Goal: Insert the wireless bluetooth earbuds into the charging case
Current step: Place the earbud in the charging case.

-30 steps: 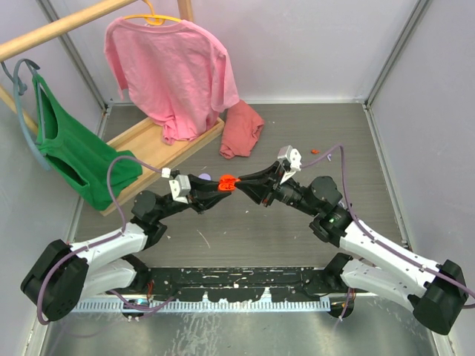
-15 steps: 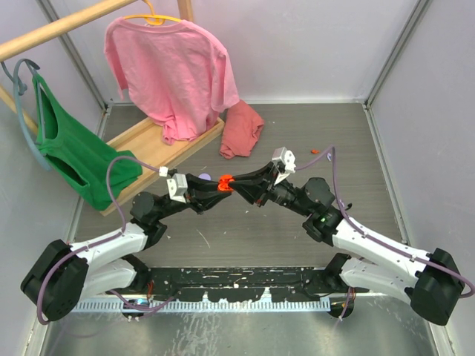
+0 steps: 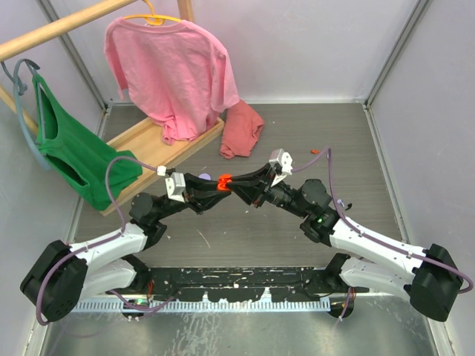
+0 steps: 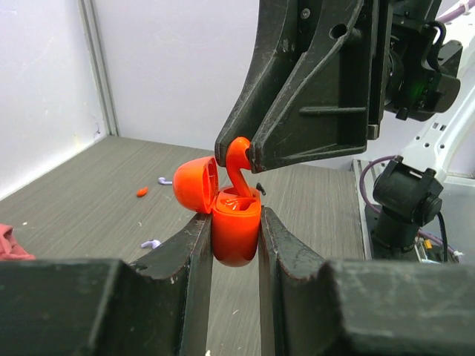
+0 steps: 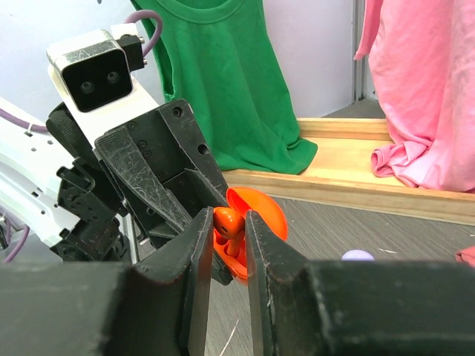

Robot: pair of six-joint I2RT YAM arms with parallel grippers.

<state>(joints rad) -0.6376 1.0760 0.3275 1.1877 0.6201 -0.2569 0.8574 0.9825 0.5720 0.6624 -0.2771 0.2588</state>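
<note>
My left gripper (image 4: 235, 222) is shut on an orange-red charging case (image 4: 236, 233), lid open to the left, held above the table; it also shows in the top view (image 3: 225, 181). My right gripper (image 5: 228, 225) is shut on an orange-red earbud (image 5: 226, 222), its stem pointing down into the open case (image 5: 256, 222). In the left wrist view the earbud (image 4: 237, 159) hangs from the right fingers just over the case mouth. On the table lie another orange-red earbud (image 4: 142, 192), two lavender earbuds (image 4: 164, 180) (image 4: 151, 243) and a small black one (image 4: 260, 189).
A lavender puck (image 3: 204, 176) lies behind the left gripper and shows in the right wrist view (image 5: 358, 255). A wooden rack (image 3: 156, 141) holds a pink shirt (image 3: 174, 67) and a green top (image 3: 70, 152). A crumpled red cloth (image 3: 241, 130) lies at the back.
My right gripper has moved only slightly left, holding the orange-red earbud over the open case held by my left gripper. The left arm has barely moved.
</note>
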